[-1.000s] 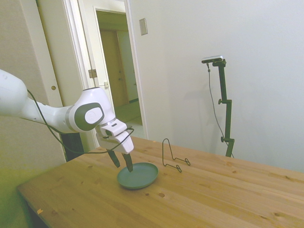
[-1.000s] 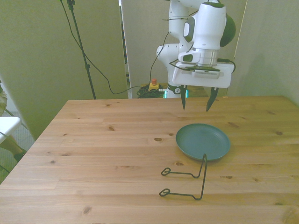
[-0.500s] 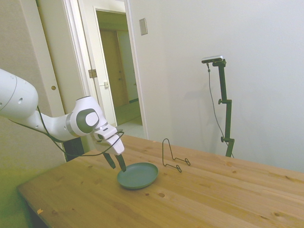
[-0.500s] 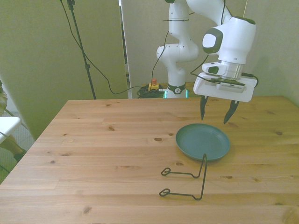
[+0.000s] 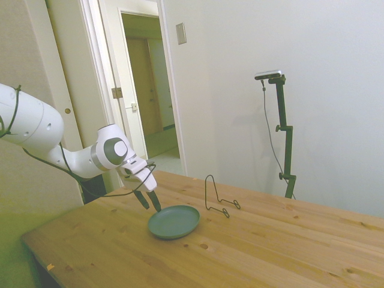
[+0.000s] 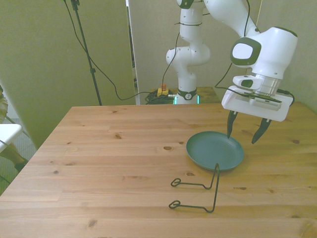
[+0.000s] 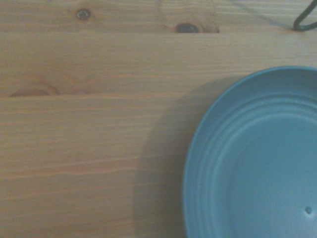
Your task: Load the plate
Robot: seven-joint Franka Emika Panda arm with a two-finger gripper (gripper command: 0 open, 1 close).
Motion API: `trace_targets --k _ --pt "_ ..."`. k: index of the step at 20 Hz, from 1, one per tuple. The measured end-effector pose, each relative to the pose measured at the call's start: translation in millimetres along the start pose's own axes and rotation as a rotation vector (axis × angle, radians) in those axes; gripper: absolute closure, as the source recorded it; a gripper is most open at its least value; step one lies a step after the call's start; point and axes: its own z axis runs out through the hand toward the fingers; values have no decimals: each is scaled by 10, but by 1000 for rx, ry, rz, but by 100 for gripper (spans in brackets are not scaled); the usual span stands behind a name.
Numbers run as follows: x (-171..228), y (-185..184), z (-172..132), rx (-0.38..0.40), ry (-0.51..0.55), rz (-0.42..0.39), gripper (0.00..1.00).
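Observation:
The dark teal-green plate (image 6: pixel 215 150) (image 5: pixel 174 221) lies flat on the wooden table (image 6: pixel 99 148); the wrist view shows part of the plate's rim (image 7: pixel 257 158) from close above. My gripper (image 6: pixel 244 135) (image 5: pixel 148 201) hangs open a little above the table, over the plate's edge toward the front view's right. One fingertip is over the rim, the other outside it. Nothing is between the fingers.
A thin black wire stand (image 6: pixel 200 191) (image 5: pixel 217 196) stands on the table just on the near side of the plate in the front view. A doorway (image 5: pixel 147 90) opens behind the table in the side view.
The gripper has moved toward the front view's right and come lower, from behind the plate to over its right edge. It stays open. The plate and the stand have not moved.

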Motion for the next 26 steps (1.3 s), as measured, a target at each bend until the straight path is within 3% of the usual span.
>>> trace_targets --k 14,24,25,26 --pt "-163 -276 239 -34 16 44 0" --pt "-35 -310 335 -121 28 96 0" --pt "-34 -312 335 -126 28 97 100" --pt "-30 -315 333 -129 29 98 100"
